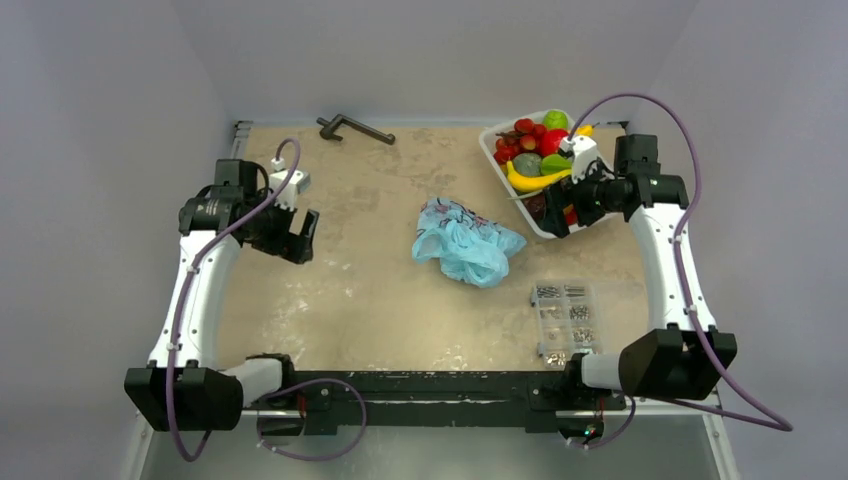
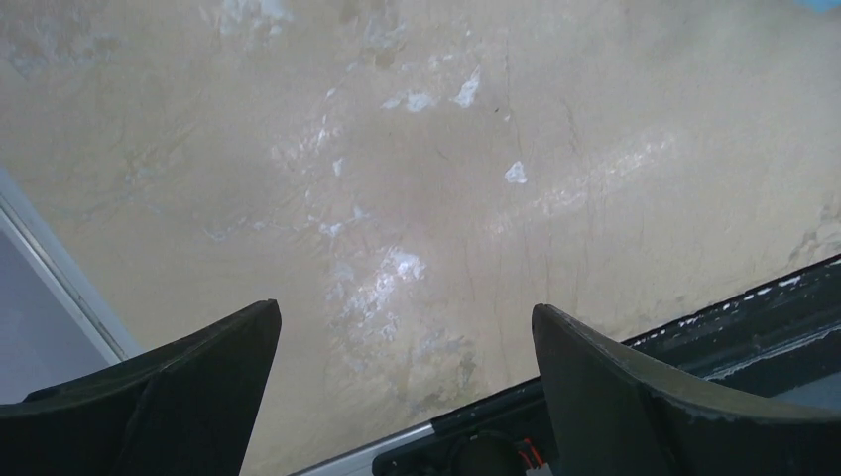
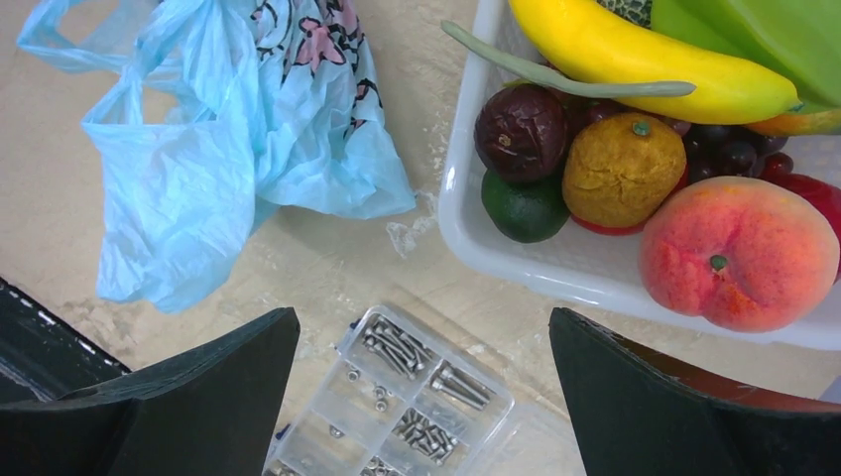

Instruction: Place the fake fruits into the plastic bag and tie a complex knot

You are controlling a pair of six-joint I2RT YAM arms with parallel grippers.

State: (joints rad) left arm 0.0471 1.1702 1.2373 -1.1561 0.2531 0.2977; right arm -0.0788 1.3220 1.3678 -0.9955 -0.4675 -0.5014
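The light-blue plastic bag (image 1: 466,244) lies crumpled mid-table; it also shows in the right wrist view (image 3: 228,149). The fake fruits (image 1: 535,150) fill a white tray (image 1: 490,140) at the back right; the right wrist view shows a yellow banana (image 3: 635,55), a peach (image 3: 739,248), an orange piece (image 3: 620,169), a dark fruit (image 3: 521,129) and a green one (image 3: 526,208). My right gripper (image 1: 560,212) is open and empty, hovering over the tray's near end (image 3: 516,263). My left gripper (image 1: 298,238) is open and empty above bare table at the left.
A clear box of metal screws (image 1: 565,318) sits front right, also in the right wrist view (image 3: 407,397). A dark metal handle (image 1: 352,127) lies at the back. The black front rail (image 2: 754,317) runs along the near edge.
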